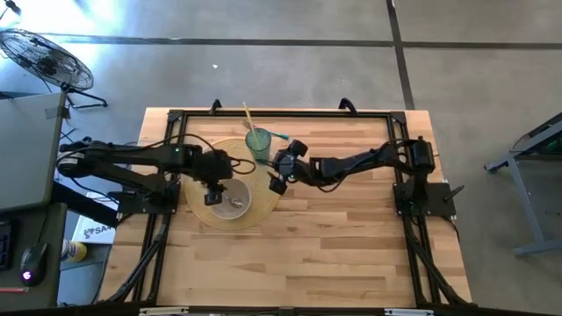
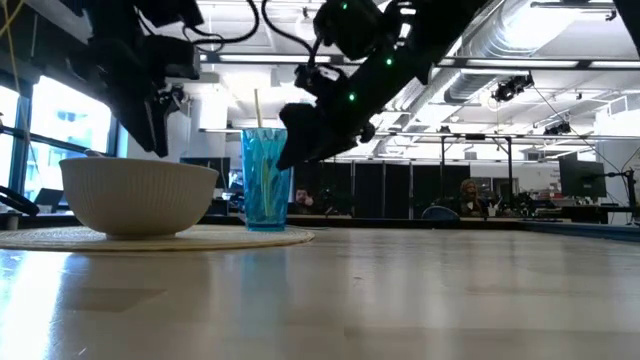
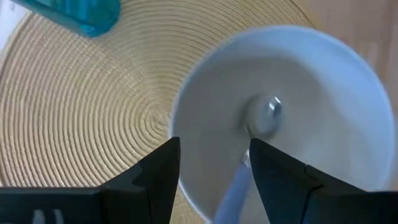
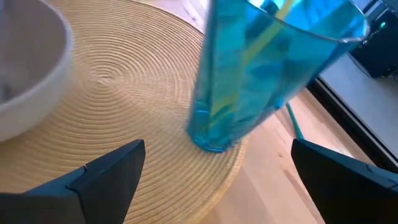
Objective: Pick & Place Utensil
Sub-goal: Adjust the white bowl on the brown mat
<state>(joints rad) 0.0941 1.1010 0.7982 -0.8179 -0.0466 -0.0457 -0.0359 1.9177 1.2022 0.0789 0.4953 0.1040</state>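
A white bowl (image 1: 232, 201) stands on a round woven placemat (image 1: 200, 158). A metal spoon (image 3: 263, 116) lies inside it, head on the bowl's bottom and handle (image 3: 231, 194) slanting up toward the rim. My left gripper (image 3: 214, 167) hovers open just above the bowl, one finger on each side of the handle, with no touch showing. A blue tumbler (image 1: 258, 142) holding a pale stick stands upright on the mat's far edge, with a teal utensil on the table behind it. My right gripper (image 4: 217, 171) is wide open, level beside the tumbler (image 4: 249, 81), apart from it.
In the low view the bowl (image 2: 140, 196) and tumbler (image 2: 265, 180) stand close together, with both arms crowded above them. The two grippers are near each other over the mat. Bare wooden table (image 1: 351, 246) stretches toward the near and right edges.
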